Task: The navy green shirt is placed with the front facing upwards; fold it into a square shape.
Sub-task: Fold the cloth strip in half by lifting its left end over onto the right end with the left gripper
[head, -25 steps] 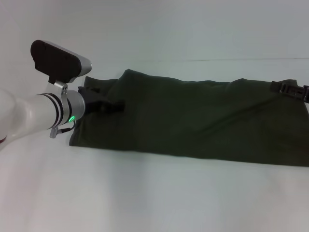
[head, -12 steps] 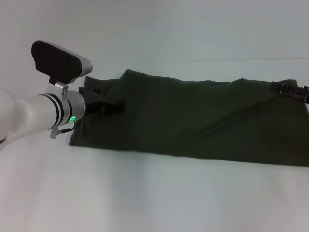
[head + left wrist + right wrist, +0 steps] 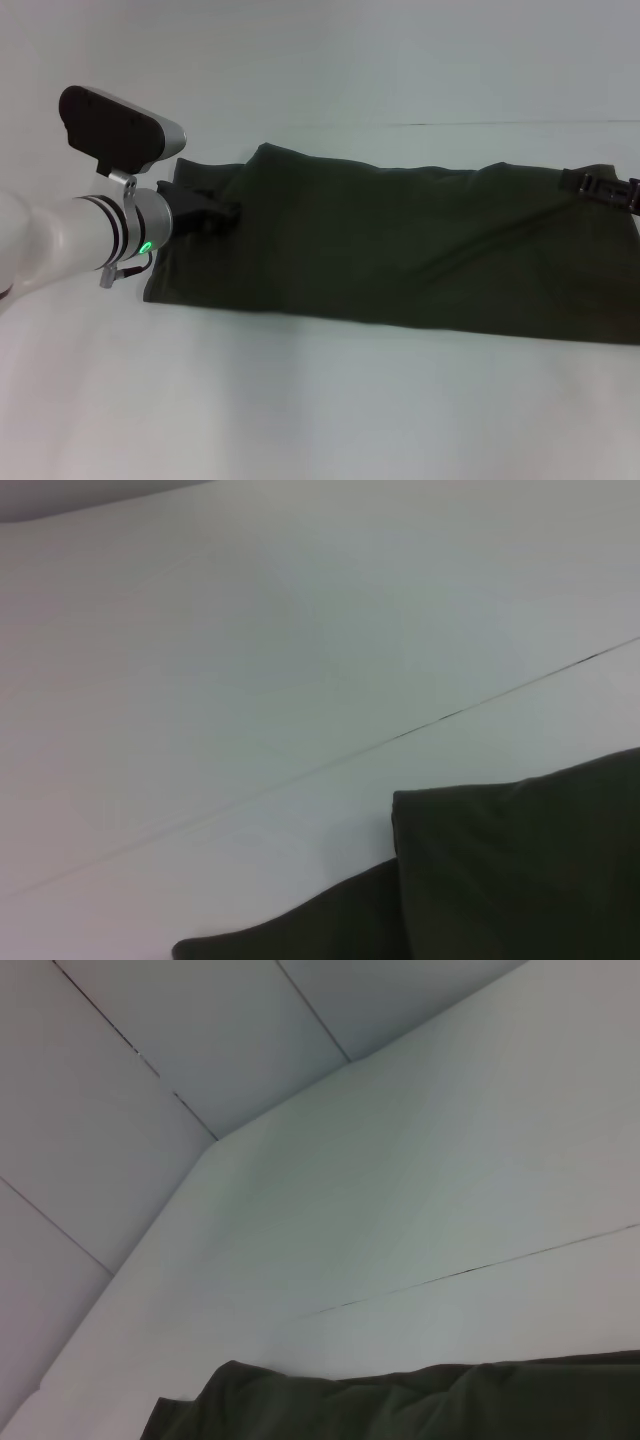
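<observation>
The navy green shirt (image 3: 400, 250) lies on the white table as a long folded band that runs from left to right. No lettering or neck label shows. My left gripper (image 3: 225, 210) is low over the shirt's left end, dark against the dark cloth. My right gripper (image 3: 600, 185) is at the shirt's far right end, at the edge of the head view. A corner of the shirt shows in the left wrist view (image 3: 520, 870), and a rumpled edge of it shows in the right wrist view (image 3: 400, 1405).
The white table (image 3: 320, 420) stretches in front of and behind the shirt. A thin seam line (image 3: 500, 124) crosses it behind the shirt. White wall panels (image 3: 150, 1080) rise beyond the table.
My left gripper has drawn back a little to the left over the shirt's left end. The shirt and the right gripper have not moved.
</observation>
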`<state>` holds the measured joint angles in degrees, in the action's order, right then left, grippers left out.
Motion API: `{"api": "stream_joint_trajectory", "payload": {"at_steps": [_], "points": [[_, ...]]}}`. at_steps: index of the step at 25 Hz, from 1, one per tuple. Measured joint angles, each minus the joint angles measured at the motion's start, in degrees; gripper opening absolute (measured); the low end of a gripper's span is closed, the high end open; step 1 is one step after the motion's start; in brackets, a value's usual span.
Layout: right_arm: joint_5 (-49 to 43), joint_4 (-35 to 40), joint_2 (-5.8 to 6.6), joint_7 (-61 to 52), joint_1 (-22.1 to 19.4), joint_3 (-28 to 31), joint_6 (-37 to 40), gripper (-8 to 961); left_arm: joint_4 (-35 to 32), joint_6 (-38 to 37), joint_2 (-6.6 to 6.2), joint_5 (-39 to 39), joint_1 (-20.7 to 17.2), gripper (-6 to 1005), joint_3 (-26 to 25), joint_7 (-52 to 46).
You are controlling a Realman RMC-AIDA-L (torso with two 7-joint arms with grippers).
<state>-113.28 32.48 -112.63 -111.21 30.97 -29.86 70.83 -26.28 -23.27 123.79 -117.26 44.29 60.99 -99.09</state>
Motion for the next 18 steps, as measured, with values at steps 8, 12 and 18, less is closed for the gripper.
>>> {"api": "stream_joint_trajectory", "payload": {"at_steps": [8,12,18], "points": [[0.08,0.04,-0.03,0.03,-0.03,0.16,0.01,827,1.11,0.92,-0.04,-2.59,0.45,228,-0.08,-0.38],[0.17,0.05,-0.04,0.04,-0.03,0.18,-0.12,826,1.13,1.03,-0.04,-2.65,0.51,85,-0.17,-0.4],[0.26,0.05,-0.04,0.05,-0.03,0.17,-0.43,824,0.92,1.04,-0.04,-2.73,0.52,7,-0.18,-0.4]]}}
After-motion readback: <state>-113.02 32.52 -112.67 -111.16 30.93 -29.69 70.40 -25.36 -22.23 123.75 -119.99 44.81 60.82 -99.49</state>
